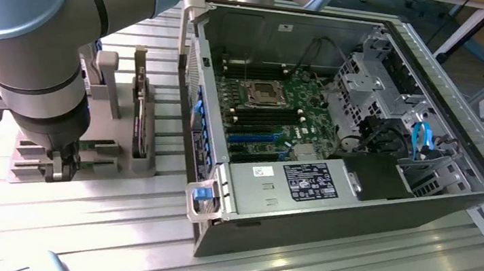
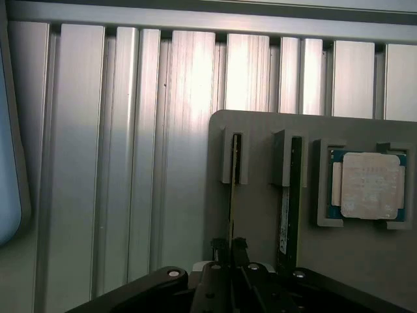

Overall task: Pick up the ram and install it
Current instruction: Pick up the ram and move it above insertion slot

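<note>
1. Wrist view: showed the ram (image 2: pixel 232 189) edge-on as a thin dark-green sliver, standing upright in a slot of the gray holder (image 2: pixel 260 130).
2. Showed a second ram stick (image 2: pixel 289 202) in the neighbouring slot, alike and apart, with the square processor chip (image 2: pixel 369 186) lying in a pocket past that.
3. Had the gripper (image 2: pixel 230 246) pinched narrow, one fingertip on either face of the ram, near its end.
4. Exterior view: showed the arm (image 1: pixel 43 38) reaching straight down over the holder at the exterior view's left, gripper low among the slots.
5. Showed the open computer case (image 1: pixel 335 119) just beside the holder on the slatted aluminium table (image 1: pixel 300 265), motherboard (image 1: pixel 271 118) exposed.
</note>
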`<state>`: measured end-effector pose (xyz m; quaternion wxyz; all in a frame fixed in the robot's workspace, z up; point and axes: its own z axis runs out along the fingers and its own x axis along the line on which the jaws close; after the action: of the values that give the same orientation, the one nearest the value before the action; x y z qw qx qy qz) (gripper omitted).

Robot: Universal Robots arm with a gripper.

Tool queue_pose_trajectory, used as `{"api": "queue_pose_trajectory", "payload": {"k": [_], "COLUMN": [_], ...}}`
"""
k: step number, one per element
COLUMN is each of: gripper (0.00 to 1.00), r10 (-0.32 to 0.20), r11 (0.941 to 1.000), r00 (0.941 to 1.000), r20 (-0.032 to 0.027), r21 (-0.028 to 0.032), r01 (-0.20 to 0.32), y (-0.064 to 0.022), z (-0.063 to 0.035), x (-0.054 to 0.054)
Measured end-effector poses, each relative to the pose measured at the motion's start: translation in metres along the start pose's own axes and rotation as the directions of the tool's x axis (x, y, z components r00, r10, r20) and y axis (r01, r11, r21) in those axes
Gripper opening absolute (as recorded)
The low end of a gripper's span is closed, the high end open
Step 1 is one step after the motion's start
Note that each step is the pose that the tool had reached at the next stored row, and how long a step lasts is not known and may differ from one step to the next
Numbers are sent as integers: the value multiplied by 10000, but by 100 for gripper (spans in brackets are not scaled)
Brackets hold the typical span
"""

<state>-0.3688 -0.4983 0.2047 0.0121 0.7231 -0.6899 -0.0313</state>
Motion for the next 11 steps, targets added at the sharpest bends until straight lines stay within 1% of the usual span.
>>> {"api": "queue_pose_trajectory", "payload": {"k": [3, 5, 6, 8, 11], "gripper": [13, 13, 13, 13, 13], "r10": [0, -2, -2, -1, -1], "r11": [10000, 10000, 10000, 10000, 10000], "r00": [10000, 10000, 10000, 10000, 10000], "r20": [-1, 0, -1, 0, -1], "r21": [3, 15, 21, 27, 27], "r01": [0, 2, 2, 1, 1], "y": [1, 2, 4, 12, 18], "z": [-11, -34, -64, -182, -274], "x": [0, 0, -1, -5, -8]}}
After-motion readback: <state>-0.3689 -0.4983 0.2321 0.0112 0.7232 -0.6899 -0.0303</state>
